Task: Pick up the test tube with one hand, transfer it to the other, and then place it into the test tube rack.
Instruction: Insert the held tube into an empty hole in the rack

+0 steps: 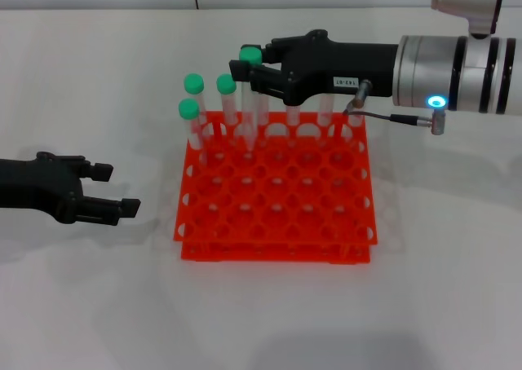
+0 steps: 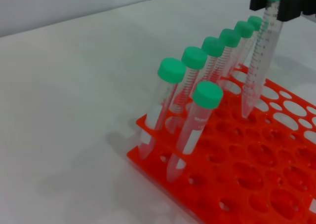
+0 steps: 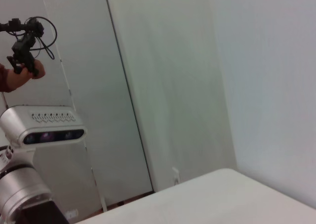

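Observation:
My right gripper [image 1: 247, 68], black with a white label and a blue wrist light, is shut on the test tube [image 1: 249, 101] just under its green cap. It holds the tube upright over the back left part of the orange-red test tube rack [image 1: 277, 223]. In the left wrist view the held tube [image 2: 257, 61] hangs from the right gripper [image 2: 274, 2], with its tip at the top tier of the rack [image 2: 256, 184]; I cannot tell if it is inside a hole. My left gripper [image 1: 118, 191] is open and empty, low over the table to the left of the rack.
Several other green-capped tubes [image 1: 193, 83] stand in the rack's back row and left corner, seen close in the left wrist view [image 2: 171, 71]. A cable and plug [image 1: 436, 122] hang under the right wrist. The right wrist view shows walls, the table edge, a silver arm part with a camera, and a person's hand holding a device.

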`<state>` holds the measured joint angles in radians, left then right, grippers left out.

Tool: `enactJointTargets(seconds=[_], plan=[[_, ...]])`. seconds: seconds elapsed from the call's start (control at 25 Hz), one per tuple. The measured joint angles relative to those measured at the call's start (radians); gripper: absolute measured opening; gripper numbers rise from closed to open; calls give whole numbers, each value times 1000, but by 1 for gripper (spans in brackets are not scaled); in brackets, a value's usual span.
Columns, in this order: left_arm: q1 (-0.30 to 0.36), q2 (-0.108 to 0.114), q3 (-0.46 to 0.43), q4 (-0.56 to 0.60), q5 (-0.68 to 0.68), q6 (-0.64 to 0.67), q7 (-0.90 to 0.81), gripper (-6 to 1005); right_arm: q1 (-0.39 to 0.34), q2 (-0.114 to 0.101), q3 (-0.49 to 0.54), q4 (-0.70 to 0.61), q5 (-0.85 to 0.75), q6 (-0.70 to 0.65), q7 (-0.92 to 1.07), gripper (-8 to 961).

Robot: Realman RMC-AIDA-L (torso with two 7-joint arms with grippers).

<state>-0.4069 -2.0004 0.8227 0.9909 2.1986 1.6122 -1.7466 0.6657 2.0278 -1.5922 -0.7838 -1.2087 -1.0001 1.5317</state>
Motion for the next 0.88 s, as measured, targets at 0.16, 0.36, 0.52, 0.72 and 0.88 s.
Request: enactJointTargets(seconds=[0.16,0.36,0.52,0.72,0.88], plan=[[0,0,-3,0,0,0,7,879,3,0,-8,1,40,7,-29,265],[1,-2,-4,0,0,0,11,879,-2,0,-32,9,109,30,-87,266],[1,-3,-5,0,-3,0,11,879,-11,0,-59,11,154,57,-133,266],[0,-6,-5,0,-6,0,10,879,-13,0,-110,43,255,71,-217,266],[0,-6,-5,0,-7,0,11,879,-6,0,-145,71,316,76,-267,266]])
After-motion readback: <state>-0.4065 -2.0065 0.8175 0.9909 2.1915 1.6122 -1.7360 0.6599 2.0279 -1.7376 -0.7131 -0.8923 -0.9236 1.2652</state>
